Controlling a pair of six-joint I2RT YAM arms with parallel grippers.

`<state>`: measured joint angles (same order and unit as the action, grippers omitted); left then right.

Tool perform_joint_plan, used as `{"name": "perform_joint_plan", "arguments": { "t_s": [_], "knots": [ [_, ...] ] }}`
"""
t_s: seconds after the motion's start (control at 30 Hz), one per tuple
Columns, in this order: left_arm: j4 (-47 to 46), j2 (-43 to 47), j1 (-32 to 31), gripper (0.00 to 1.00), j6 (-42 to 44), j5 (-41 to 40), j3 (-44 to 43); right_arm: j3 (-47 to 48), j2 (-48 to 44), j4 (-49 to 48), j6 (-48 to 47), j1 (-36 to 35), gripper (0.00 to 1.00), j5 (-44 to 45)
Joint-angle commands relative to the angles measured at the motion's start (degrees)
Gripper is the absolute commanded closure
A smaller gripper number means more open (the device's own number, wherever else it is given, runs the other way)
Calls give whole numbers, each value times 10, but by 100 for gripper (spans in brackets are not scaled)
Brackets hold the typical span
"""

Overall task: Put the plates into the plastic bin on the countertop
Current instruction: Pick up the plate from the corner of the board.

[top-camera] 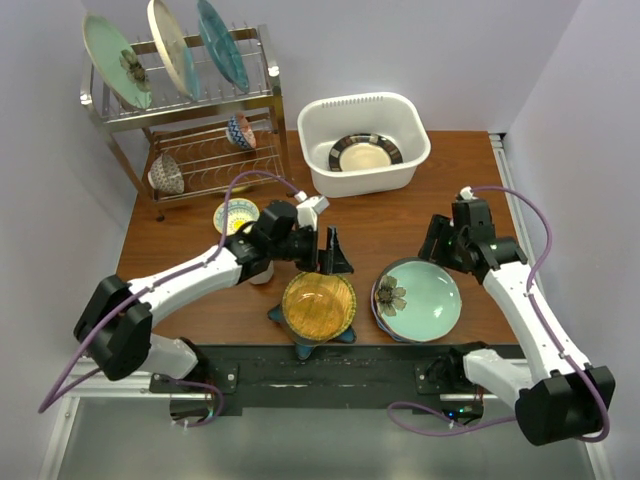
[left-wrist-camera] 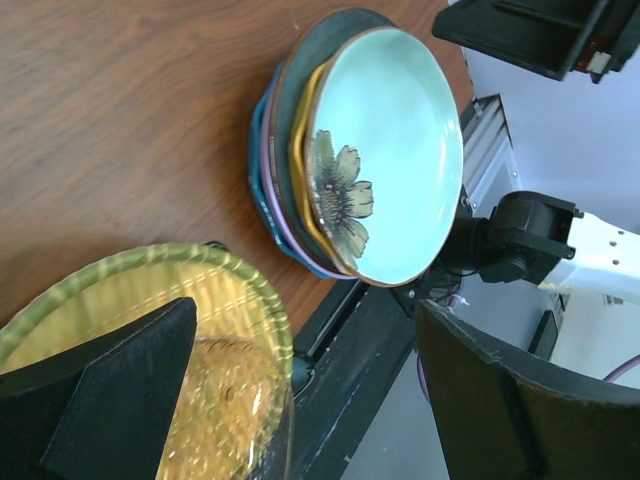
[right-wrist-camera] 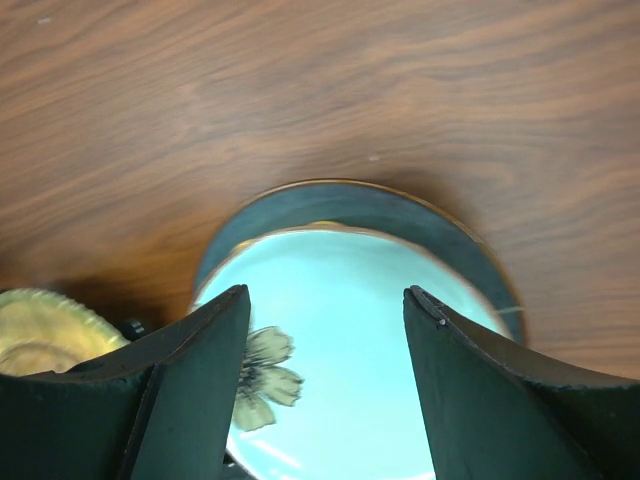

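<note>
Now | amber plate (top-camera: 318, 305) close beneath left gripper (top-camera: 332, 254) | jaws wide apart

Plain pale grey-lavender walls (top-camera: 450, 50) close in the scene at the back and on both sides, meeting in the far corners. Between them stands a reddish-brown wood-grain counter (top-camera: 380, 225) with a black front edge (top-camera: 330, 372). A silver metal rail (top-camera: 503, 170) runs along its right side, against the wall. A two-tier steel wire dish rack (top-camera: 262, 95) stands in the far left corner. Below the front edge shows a dull grey floor (top-camera: 300, 445). The light is soft and even, with faint shadows.
</note>
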<state>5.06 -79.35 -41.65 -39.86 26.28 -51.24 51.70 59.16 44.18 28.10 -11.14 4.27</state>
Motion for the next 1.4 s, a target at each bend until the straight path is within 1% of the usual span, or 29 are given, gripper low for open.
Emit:
{"name": "perform_joint_plan", "arguments": {
  "t_s": [0.0,0.2,0.33,0.67,0.93,1.2,1.37],
  "knots": [
    [-64,-39,-28,6,-7,8,-46,-19,-13,22,-16,16,34,46],
    [-78,-90,-58,10,-15,13,-77,-27,-1,30,-11,24,35,72],
    [-78,-120,-69,16,-16,18,-99,-25,16,33,-12,26,36,68],
    [-81,-187,-92,23,-16,28,-133,-25,34,27,-20,28,36,58],
    [-89,-233,-104,39,-18,37,-155,-27,39,20,-26,29,37,34],
    [-88,-269,-115,45,-21,40,-171,-31,44,9,-33,29,38,5],
    [-85,-280,-118,46,-20,35,-176,-35,47,0,-34,29,39,-17]
  ]
}}
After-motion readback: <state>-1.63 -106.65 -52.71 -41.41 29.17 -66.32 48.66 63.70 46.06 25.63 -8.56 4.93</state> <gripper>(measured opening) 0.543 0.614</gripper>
